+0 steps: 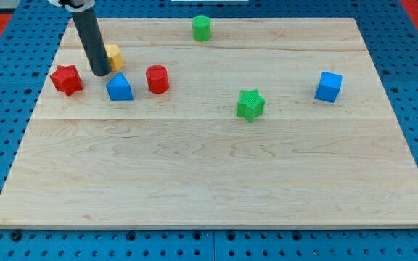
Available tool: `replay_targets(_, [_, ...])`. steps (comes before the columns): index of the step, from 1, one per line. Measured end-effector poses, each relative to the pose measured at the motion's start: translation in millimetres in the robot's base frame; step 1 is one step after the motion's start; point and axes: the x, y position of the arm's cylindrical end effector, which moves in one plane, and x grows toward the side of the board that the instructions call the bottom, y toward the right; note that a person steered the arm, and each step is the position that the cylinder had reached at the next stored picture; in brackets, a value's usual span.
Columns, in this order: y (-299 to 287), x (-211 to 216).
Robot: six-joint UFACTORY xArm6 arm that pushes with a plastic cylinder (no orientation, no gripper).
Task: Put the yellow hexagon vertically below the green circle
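Observation:
The yellow hexagon (113,56) lies near the view's top left, partly hidden behind my rod. My tip (100,74) rests on the board just at the hexagon's lower left edge, touching or nearly touching it. The green circle (202,28) stands at the view's top centre, well to the right of the hexagon and slightly higher.
A red star (66,79) lies left of my tip. A blue triangle (120,88) and a red cylinder (157,79) sit just right and below it. A green star (250,104) lies mid-board and a blue cube (329,86) at the right. The wooden board (209,181) spans the view.

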Motion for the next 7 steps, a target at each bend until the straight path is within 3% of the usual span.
replay_targets(1, [-4.9, -25.5])
replay_targets(4, [-35.4, -43.0])
replay_targets(6, [111.0, -42.1])
replay_targets(7, [99.0, -42.1])
